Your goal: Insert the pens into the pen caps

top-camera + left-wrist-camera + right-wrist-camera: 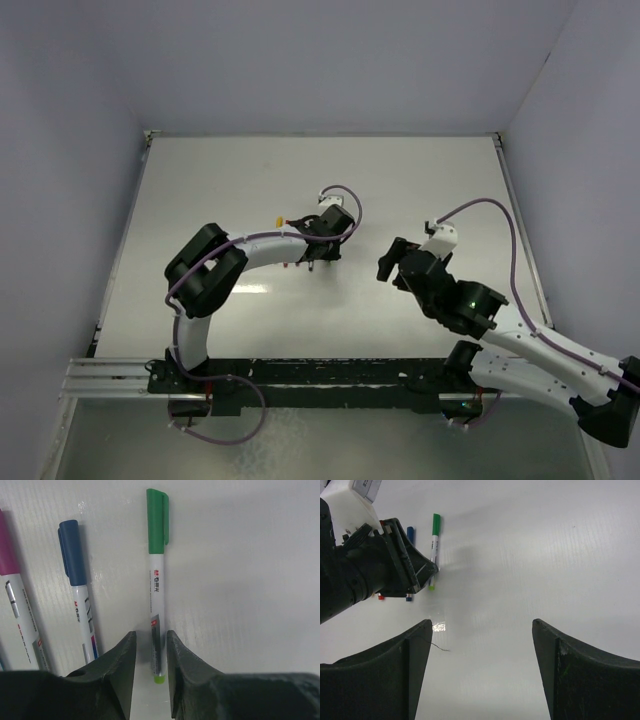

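A green-capped pen (156, 580) lies on the white table, its green cap (157, 520) pointing away. My left gripper (151, 635) straddles the pen's tail end with the jaws narrowly open; the right finger is close against the barrel and a gap shows on the left. A blue-capped pen (80, 600) and a purple-capped pen (15, 600) lie parallel to its left. In the top view my left gripper (318, 240) is at mid-table, with a small yellow piece (281, 221) beside it. My right gripper (481, 625) is wide open and empty, to the right of the pens (434, 545).
The pens lie in a row under the left arm's wrist (375, 565); red and blue pen ends (381, 597) peek out below it. White walls bound the table (420, 180) at the back and sides. A thin dark hair lies on the table (440, 647).
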Controlling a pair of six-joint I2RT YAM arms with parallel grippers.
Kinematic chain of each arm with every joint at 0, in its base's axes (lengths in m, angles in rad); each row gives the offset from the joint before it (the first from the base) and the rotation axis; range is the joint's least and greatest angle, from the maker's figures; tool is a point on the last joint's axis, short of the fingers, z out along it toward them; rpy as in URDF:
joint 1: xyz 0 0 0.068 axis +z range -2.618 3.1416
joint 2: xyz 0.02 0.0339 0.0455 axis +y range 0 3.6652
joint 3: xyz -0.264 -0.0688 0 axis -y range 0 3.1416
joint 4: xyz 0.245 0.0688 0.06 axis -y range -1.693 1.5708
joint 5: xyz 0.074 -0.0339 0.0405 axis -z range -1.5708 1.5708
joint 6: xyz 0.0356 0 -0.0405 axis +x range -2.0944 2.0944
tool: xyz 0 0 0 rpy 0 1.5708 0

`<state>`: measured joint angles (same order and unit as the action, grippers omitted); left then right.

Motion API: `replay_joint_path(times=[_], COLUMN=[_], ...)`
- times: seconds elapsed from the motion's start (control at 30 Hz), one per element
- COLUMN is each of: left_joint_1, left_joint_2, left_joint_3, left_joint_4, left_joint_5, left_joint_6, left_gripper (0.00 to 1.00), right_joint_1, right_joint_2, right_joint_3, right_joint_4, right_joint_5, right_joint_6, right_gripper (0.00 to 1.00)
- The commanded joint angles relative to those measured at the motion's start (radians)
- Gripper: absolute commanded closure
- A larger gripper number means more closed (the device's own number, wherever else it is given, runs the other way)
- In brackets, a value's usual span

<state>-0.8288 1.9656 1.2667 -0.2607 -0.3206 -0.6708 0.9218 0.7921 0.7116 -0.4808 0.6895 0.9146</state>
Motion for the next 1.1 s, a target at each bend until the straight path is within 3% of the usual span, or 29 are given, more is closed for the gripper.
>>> replay_joint_path(times=[0.0, 0.33, 0.57, 0.6, 0.77, 0.8, 0.83, 0.97, 1.07], left_joint_1=[0.007, 0.007, 0.007, 0.007, 0.008, 0.009, 0.01, 0.017, 0.036], left_joint_2=[-0.001, -0.116, -0.332, -0.37, -0.558, -0.593, -0.628, -0.748, -0.818], left_joint_3=[0.014, 0.049, -0.022, -0.05, -0.21, -0.237, -0.26, -0.324, -0.366], left_joint_4=[-0.015, -0.006, 0.06, 0.072, 0.086, 0.08, 0.07, 0.013, -0.019], left_joint_5=[0.007, 0.026, 0.059, 0.059, -0.009, -0.027, -0.041, -0.091, -0.075], left_joint_6=[-0.022, 0.033, 0.096, 0.097, 0.092, 0.091, 0.092, 0.103, 0.115], left_gripper=[0.66, 0.62, 0.59, 0.57, 0.25, 0.08, 0.0, 0.01, 0.01], right_joint_1=[0.0, 0.0, 0.0, 0.0, 0.0, -0.001, -0.005, -0.083, -0.23], right_joint_2=[0.004, -0.021, -0.028, -0.03, -0.063, -0.073, -0.08, -0.082, -0.102], right_joint_3=[-0.007, -0.008, 0.018, 0.022, 0.019, 0.014, 0.014, 0.019, 0.0], right_joint_4=[0.002, -0.03, -0.133, -0.159, -0.26, -0.268, -0.281, -0.32, -0.187], right_joint_5=[0.03, 0.103, 0.175, 0.189, 0.26, 0.273, 0.288, 0.314, 0.215], right_joint_6=[0.027, 0.056, 0.103, 0.118, 0.166, 0.167, 0.171, 0.172, 0.006], right_gripper=[0.17, 0.16, 0.14, 0.13, 0.0, 0.0, 0.0, 0.0, 0.0])
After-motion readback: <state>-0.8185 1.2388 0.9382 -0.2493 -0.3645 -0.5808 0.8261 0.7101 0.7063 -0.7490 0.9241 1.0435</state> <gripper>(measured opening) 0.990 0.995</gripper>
